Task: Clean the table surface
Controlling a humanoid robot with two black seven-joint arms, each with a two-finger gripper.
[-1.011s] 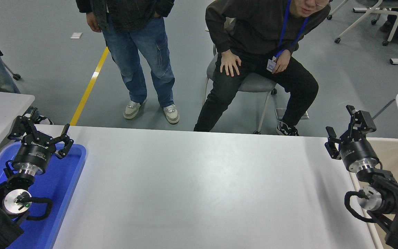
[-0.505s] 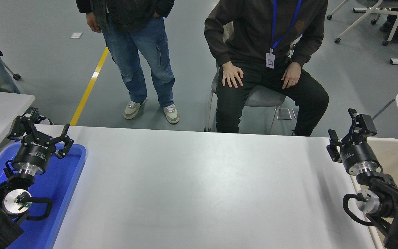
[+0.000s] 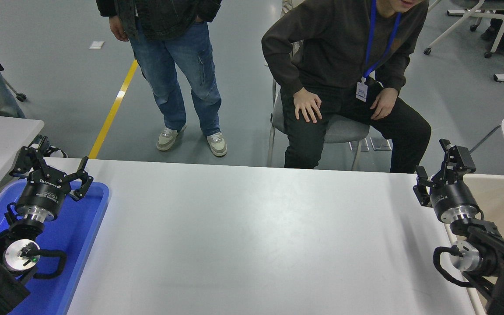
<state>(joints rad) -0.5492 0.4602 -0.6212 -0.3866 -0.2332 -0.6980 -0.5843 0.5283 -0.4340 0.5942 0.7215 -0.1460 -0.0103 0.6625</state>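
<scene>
Hovering at the counter's right edge, your right gripper holds nothing, fingers spread. Left gripper parked over tray, fingers spread. Nothing visible to clear; judge it done.

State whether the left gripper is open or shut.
Open: the left gripper has its fingers spread wide above the blue tray, holding nothing.

Floor: smooth grey, with a yellow line running diagonally toward the near table. A small white scrap lies on it at upper left. A grey chair stands centre-right, occupied by a seated person. A white-framed wheeled chair stands at upper right. Lighting is even and diffuse.
</scene>
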